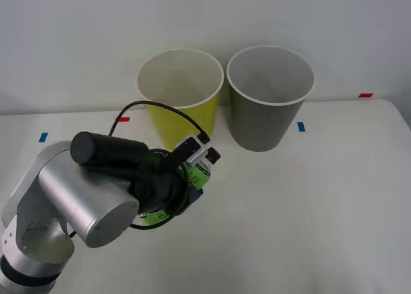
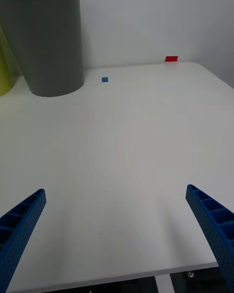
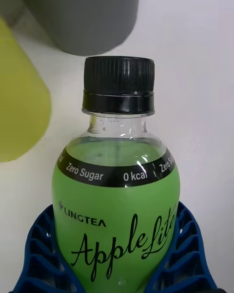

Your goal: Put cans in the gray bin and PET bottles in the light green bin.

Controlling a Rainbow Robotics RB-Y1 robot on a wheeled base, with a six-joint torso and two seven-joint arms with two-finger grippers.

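Observation:
A small PET bottle [image 3: 117, 195] with a bright green label and black cap sits between the blue fingers [image 3: 36, 244] of my left gripper [image 1: 192, 178], which is shut on it. In the front view the bottle [image 1: 200, 169] is held tilted just in front of the light green bin [image 1: 181, 108], below its rim. The gray bin [image 1: 266, 108] stands to the right of the green one. My right gripper [image 2: 117, 239] hangs open over bare table, with the gray bin [image 2: 46, 44] far ahead of it.
The white table [image 1: 308, 204] has small blue [image 1: 301, 126] and red [image 1: 365, 95] tape marks near the back. A black cable [image 1: 154, 108] loops over my left wrist. The table's right side has free room.

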